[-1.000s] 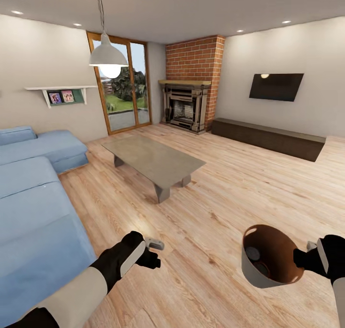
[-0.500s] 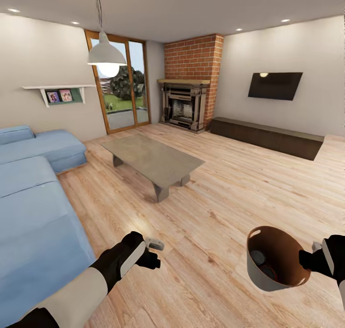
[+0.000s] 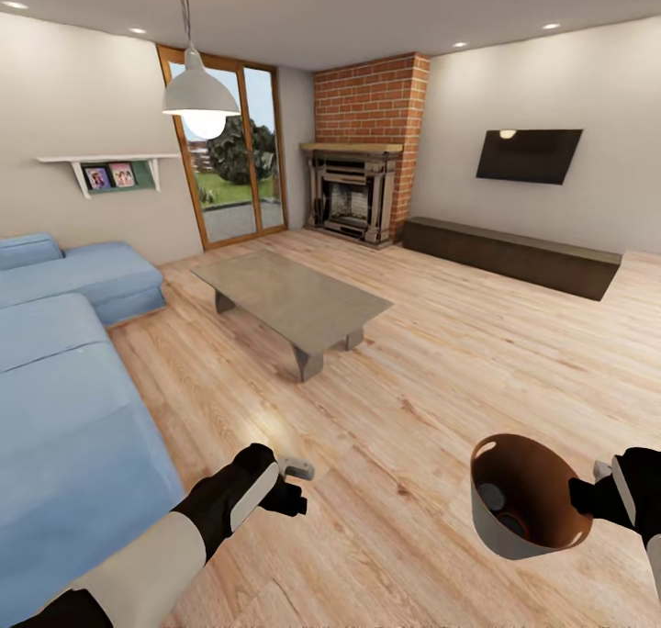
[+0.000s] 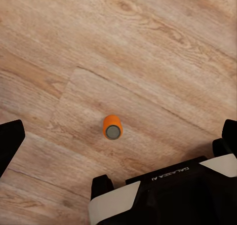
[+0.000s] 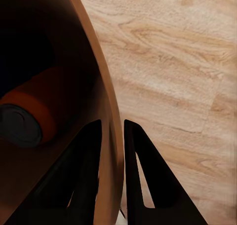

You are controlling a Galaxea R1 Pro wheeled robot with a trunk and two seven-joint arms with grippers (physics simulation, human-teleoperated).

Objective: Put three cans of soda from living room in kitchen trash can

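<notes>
While upright can of soda (image 4: pixel 112 127) stands, left hand (image 4: pixel 118 185) hovers above

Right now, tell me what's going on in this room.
The robot stands in the living room. Its right gripper has its jaws pinched on the rim of the brown trash can, held above the wood floor, with at least one soda can lying inside. Another soda can stands on the floor below the left gripper, whose jaws are open and hold nothing.
</notes>
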